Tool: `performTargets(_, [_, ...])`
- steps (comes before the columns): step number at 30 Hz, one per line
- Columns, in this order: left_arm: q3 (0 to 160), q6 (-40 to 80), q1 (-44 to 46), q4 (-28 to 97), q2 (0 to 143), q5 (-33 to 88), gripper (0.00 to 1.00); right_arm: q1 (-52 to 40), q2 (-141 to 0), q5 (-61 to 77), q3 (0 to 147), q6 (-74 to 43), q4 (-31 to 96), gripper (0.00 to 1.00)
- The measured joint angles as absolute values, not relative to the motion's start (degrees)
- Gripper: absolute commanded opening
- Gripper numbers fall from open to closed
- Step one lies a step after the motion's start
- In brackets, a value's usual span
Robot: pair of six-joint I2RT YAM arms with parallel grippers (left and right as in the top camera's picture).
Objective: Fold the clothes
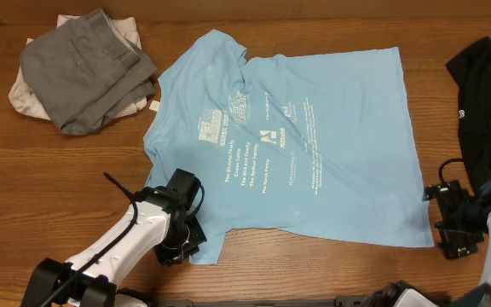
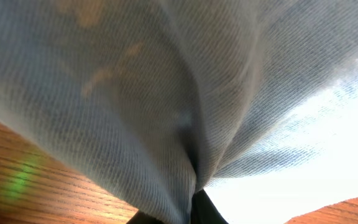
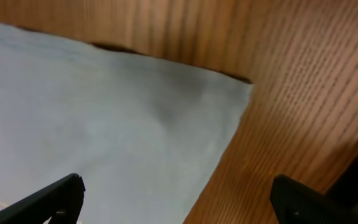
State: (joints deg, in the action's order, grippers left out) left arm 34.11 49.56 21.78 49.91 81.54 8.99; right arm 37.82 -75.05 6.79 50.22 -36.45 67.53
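Two robot arms work at a wooden table [image 1: 58, 170], where one light blue T-shirt [image 1: 314, 128] is spread flat in the centre, ready for folding.
Grey and off-white garments [image 1: 88, 68] lie heaped at the far left and a black garment [image 1: 488, 72] at the far right. The left gripper [image 1: 186, 243] is clamped on the shirt's nearest sleeve, probably to fold it inward. The right gripper [image 3: 179, 202] hangs wide open over the near hem corner, holding nothing.

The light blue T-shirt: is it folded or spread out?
Spread out: the light blue T-shirt lies open and flat, print up, across the wooden table.
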Motion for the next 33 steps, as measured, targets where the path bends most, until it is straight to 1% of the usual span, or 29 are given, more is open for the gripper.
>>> performTargets(5, [34.1, 49.6, 21.8, 49.9, 81.5, 9.0, 0.11, 42.7, -76.0, 6.3, 50.0, -36.1, 65.9, 1.0])
performTargets(10, [34.1, 49.6, 21.8, 49.9, 81.5, 9.0, 0.11, 44.1, -76.0, 5.9, 47.1, -35.9, 61.0, 1.0])
performTargets(16, [34.1, 49.6, 21.8, 49.9, 81.5, 9.0, 0.11, 44.2, -76.1, 5.7, 40.3, -36.5, 55.3, 0.89])
performTargets(27, [34.1, 49.6, 21.8, 49.9, 81.5, 9.1, 0.14, 44.2, -76.1, 5.0, 35.8, -37.3, 50.7, 0.85])
performTargets(30, [34.1, 49.6, 21.8, 49.8, 81.5, 9.1, 0.13, 44.2, -76.1, 4.3, 34.7, -37.4, 49.3, 0.83])
performTargets(33, [34.1, 49.6, 21.8, 49.8, 81.5, 9.1, 0.14, 44.2, -76.3, 4.0, 33.7, -37.4, 49.0, 0.77])
